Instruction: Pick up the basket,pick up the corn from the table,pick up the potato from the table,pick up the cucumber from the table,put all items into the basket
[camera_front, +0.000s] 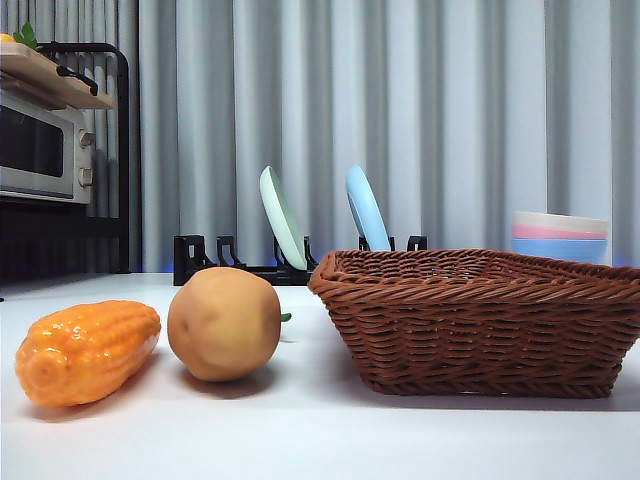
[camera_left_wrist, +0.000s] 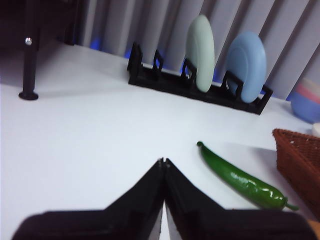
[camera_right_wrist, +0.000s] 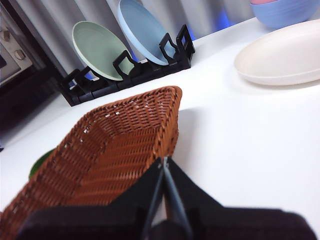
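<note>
White table (camera_front: 320, 440): glossy orange corn (camera_front: 88, 351) (ridged), matte tan potato (camera_front: 224, 323).

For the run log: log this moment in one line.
left gripper: shut, idle | right gripper: shut, outside basket | corn, potato, cucumber: on table

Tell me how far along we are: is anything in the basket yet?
Nothing looks done. The basket sits on the table, and its visible inside is bare. The corn and potato lie beside it, the cucumber behind the potato. Nothing is in hand: the left gripper is shut and empty above the table, the right gripper shut outside the basket. Every pick and placement remains.
</note>
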